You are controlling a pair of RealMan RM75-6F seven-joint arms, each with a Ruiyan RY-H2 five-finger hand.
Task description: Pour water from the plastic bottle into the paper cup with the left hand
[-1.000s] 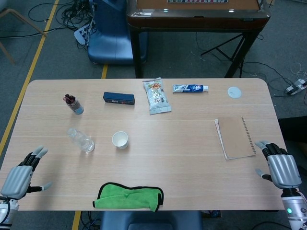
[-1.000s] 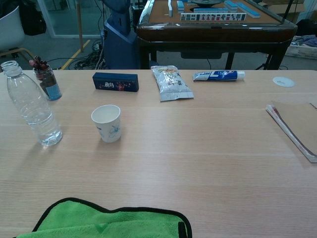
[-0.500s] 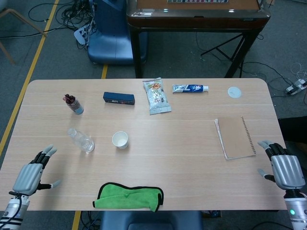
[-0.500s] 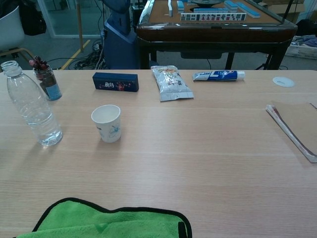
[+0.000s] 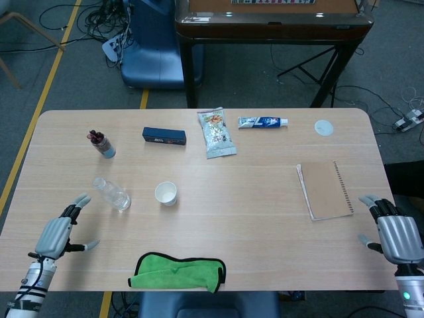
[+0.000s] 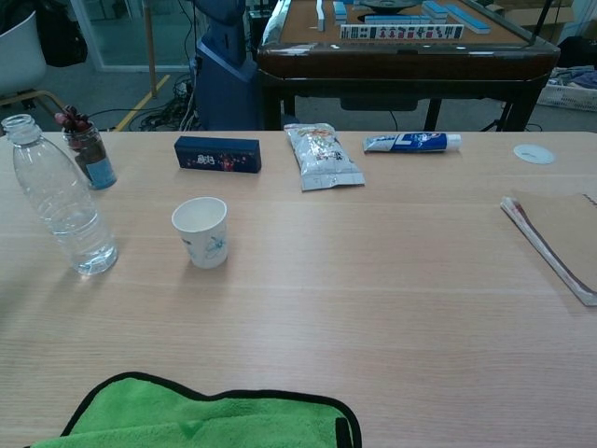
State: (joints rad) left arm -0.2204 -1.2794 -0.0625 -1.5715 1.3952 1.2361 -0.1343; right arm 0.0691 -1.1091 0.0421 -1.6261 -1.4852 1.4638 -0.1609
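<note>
The plastic bottle (image 5: 112, 194) is seen standing upright on the wooden surface (image 5: 252, 199), uncapped, with only a little water in its base. The paper cup (image 5: 166, 193) stands just beside it on the robot's right, mouth up, the two not touching. In the chest view the bottle (image 6: 58, 205) shows thin, clear, ribbed walls, and the cup (image 6: 201, 231) appears empty.

The left hand (image 5: 58, 235) is held over the near left part of the surface, short of the bottle, with its fingers (image 5: 77, 202) spread wide and nothing held. The right hand (image 5: 396, 234) is kept at the far right edge, near a spiral notebook (image 5: 325, 190), fingers likewise apart and empty (it appears in the head view only, as does the left).

The bottle is judged to be light, since most of it is air, and easily tipped or pushed away by a glancing touch. Its walls are expected to be soft and to buckle under a hard squeeze; the smooth plastic may also slip. A hold around the middle of the body, above the water line, is judged best, firm enough to carry yet not so tight that the walls are crushed. The cup is also light and could be knocked over if the bottle's neck is brought against its rim.

A green cloth (image 5: 177, 271) lies at the near edge.
</note>
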